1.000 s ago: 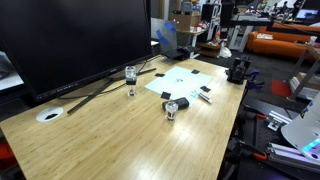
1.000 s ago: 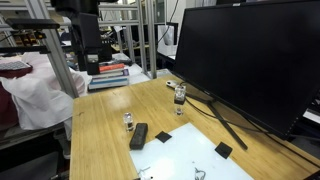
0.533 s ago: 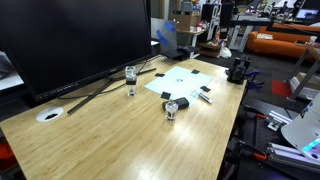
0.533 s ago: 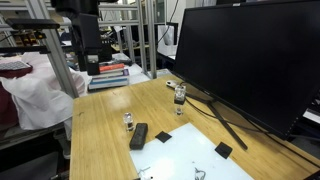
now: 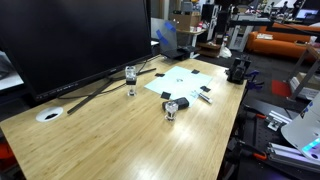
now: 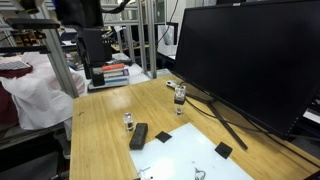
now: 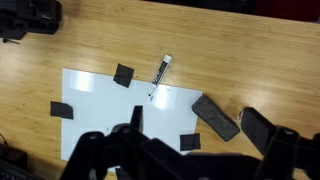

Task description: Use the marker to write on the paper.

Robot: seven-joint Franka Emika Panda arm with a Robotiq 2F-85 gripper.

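Gripper (image 7: 197,122) question for whoever's driving: is it clamped on anything right now?

**op:** Nope. From my seat the fingers (image 7: 262,128) are spread as wide as they go, with nothing between them and nothing touching them. In the wrist view they poke in from the bottom edge, the left one in front of the paper (image 7: 120,105).

**visitor:** ok, so where's the marker (image 7: 161,72) then?

**op:** Lying flat across the paper's far edge, one end over the sheet and the other out on the wooden table (image 7: 250,60). The paper itself is flat on the table with small black pieces (image 7: 123,74) along its sides. A dark oblong block (image 7: 215,116) sits just beside the paper's right edge, as my wrist view shows it.

**visitor:** any brand or text you can read off that stuff?

**op:** Not really. There are faint dark marks on the paper near the marker's lower end, but they're too small for me to read. Same goes for the marker's barrel: I get black and white bands and that's all.

**visitor:** and the arm?

**op:** In an exterior view the arm (image 6: 92,45) stands tall and dark off the table's end, well apart from the paper. The wrist is tipped down, so my camera looks onto the whole sheet.
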